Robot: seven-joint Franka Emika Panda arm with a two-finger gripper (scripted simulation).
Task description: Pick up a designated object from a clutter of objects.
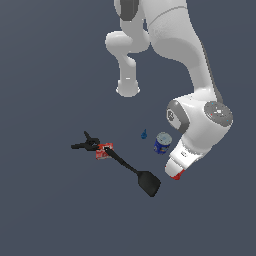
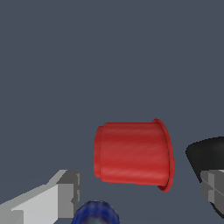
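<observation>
The red cup [image 2: 131, 153] lies on its side on the dark floor, its flared rim turned toward the black spatula blade [image 2: 205, 153]. My gripper [image 2: 138, 192] is open and empty, with one grey finger [image 2: 57, 197] and the other [image 2: 214, 186] on either side, just short of the cup. In the exterior view my hand [image 1: 182, 157] hangs low over the cup, and only a red sliver [image 1: 177, 174] shows beneath it. The blue-and-white can [image 1: 162, 143] stands right beside my hand and shows in the wrist view [image 2: 96, 213] between the fingers.
The black spatula [image 1: 135, 172] lies diagonally to the exterior view's left of my hand. Its handle crosses the red-white box [image 1: 104, 151] beside the black clamp [image 1: 86, 144]. A tiny blue piece [image 1: 144, 134] sits near the can. The robot base [image 1: 128, 87] is behind.
</observation>
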